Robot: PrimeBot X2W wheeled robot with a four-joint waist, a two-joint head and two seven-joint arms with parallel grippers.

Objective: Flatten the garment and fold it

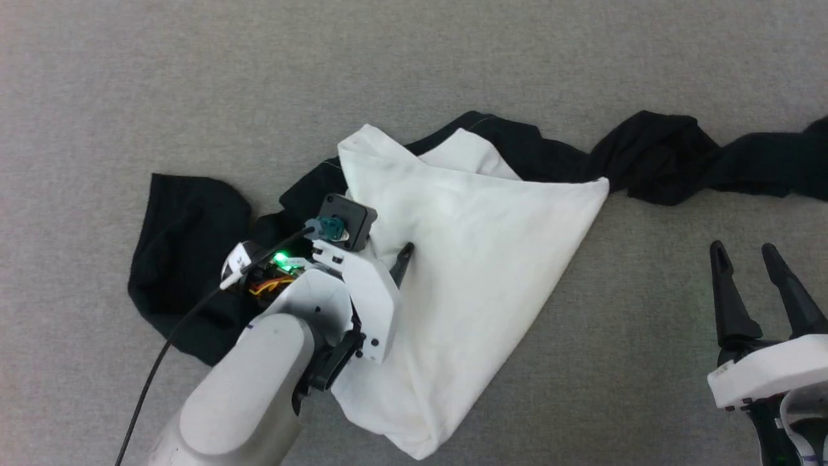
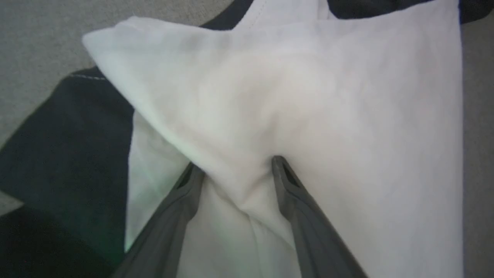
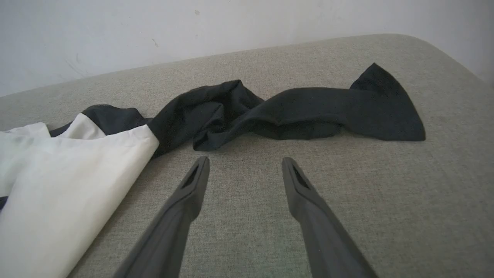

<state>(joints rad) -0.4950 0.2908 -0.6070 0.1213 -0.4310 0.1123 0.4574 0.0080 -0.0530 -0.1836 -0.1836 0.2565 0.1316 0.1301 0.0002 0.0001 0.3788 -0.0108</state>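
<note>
Left forearm (image 1: 259, 382) came in from the near left edge, with a black cable (image 1: 162, 349) trailing off it and a green light (image 1: 280, 260) lit at the wrist. Right gripper (image 1: 744, 252) sat at the near right, fingers spread wide with nothing between them. It was over the bare grey upholstered surface (image 1: 194, 77), apart from the cloth.

Left gripper (image 2: 235, 166) was on the white body of the garment (image 1: 466, 259). Its fingers were wide apart, tips down in the cloth. A soft ridge of white fabric was bunched between them, loose and not clamped. One dark fingertip (image 1: 404, 255) showed past the wrist in the head view; the other was hidden behind the wrist.

Garment lay mid-scene on the surface, crumpled rather than flat. The white body was folded over into a rough triangle, with one corner near centre, one out to the right and one at the far left.

Left black sleeve (image 1: 181, 246) was spread on the left side, partly under the left wrist. Black fabric (image 1: 491, 126) peeked out behind the far edge of the white. Right black sleeve (image 1: 679, 162) was twisted like a rope and ran off to the far right. In the right wrist view it lay beyond the right fingertips, its end fanned out flat.

Pale wall (image 3: 154, 23) stood past the far edge of the surface.
</note>
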